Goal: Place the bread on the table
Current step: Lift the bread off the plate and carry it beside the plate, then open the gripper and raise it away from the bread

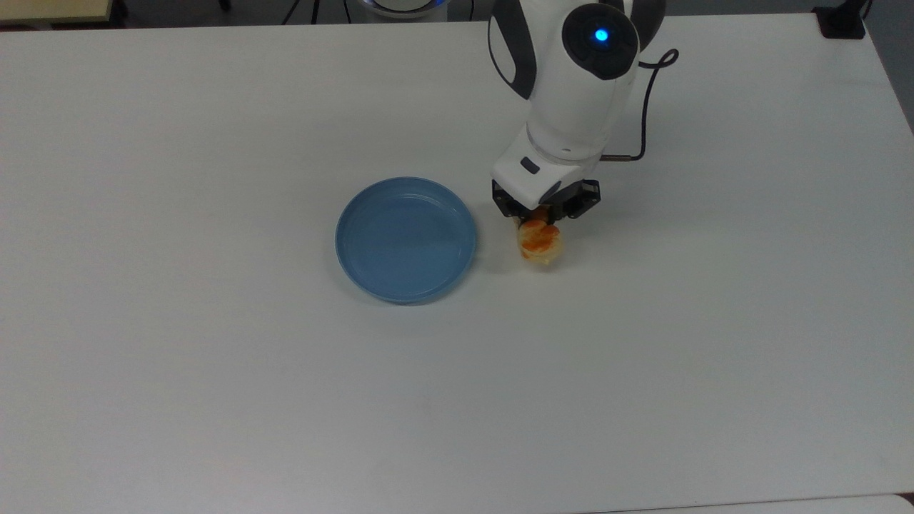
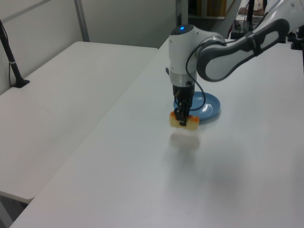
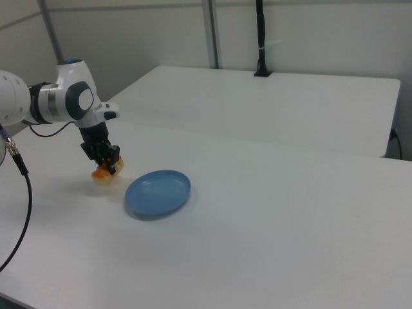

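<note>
Second white table (image 3: 270, 103) behind, black pole (image 3: 260, 38) clamped on it; pale partition wall (image 3: 309, 38).

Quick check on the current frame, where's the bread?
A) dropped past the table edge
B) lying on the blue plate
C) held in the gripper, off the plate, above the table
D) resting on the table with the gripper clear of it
C: the gripper is shut on the bread, which hangs beside the blue plate on the top view's right; the left view shows its shadow apart on the table below.
</note>
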`<act>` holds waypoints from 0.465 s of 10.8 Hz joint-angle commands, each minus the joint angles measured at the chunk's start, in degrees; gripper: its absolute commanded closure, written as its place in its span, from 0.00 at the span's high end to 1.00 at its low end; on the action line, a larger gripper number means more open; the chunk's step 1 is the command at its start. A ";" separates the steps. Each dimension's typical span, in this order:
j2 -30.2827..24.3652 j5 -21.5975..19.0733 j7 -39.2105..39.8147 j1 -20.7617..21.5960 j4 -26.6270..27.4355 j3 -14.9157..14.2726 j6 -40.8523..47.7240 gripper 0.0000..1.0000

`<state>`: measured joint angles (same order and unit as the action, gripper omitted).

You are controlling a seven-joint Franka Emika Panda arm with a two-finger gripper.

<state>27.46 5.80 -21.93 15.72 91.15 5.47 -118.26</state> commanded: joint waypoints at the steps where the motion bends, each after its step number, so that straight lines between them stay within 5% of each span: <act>1: 0.67 0.35 -0.92 0.71 0.78 -0.38 -2.42 0.83; 3: 0.67 0.71 -0.83 1.33 0.78 -0.38 -2.42 1.00; 5: -0.12 0.80 -0.74 1.33 0.52 -0.46 -2.07 1.00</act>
<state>28.85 5.90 -21.97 16.29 91.03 5.47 -119.65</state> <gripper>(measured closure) 0.009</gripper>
